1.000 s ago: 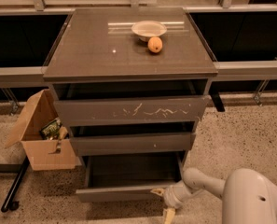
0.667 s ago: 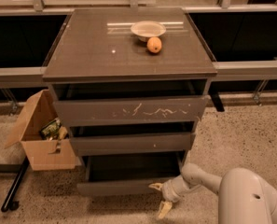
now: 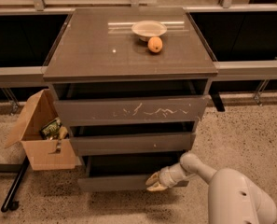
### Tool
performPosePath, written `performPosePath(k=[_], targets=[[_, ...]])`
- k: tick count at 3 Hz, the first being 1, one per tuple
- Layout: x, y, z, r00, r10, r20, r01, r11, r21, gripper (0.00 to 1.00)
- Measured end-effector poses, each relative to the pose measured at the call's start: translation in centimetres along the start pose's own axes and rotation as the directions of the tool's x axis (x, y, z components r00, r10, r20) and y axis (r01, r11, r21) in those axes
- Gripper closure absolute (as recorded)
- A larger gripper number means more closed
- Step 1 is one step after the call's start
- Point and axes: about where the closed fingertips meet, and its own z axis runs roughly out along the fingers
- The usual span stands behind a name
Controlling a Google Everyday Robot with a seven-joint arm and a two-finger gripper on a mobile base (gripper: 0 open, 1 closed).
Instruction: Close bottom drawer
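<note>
1. The bottom drawer [image 3: 114,184], lowest in the cabinet [image 3: 105,59], sat farther in than a second earlier, yet still stuck out.
2. The gripper [image 3: 155,182] met its front's right end; the jaws were partly open.
3. Closing looked under way, unfinished.

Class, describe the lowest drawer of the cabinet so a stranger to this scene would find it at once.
Start at the dark grey-brown three-drawer cabinet with the glossy top. The bottom drawer sits lowest, just above the floor, with the gripper at its front's right end. Its flat front is plain, unlike the white-scratched top drawer front above.
</note>
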Motion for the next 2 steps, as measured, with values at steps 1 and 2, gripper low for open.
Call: performPosePath(k=[1, 2], targets=[[-0.37, -3.55, -0.24, 1.000, -0.016, 0.016, 0.015, 0.9985, 0.053, 0.87], [-0.37, -3.50, -0.24, 1.000, -0.015, 0.017, 0.014, 0.9985, 0.053, 0.78]])
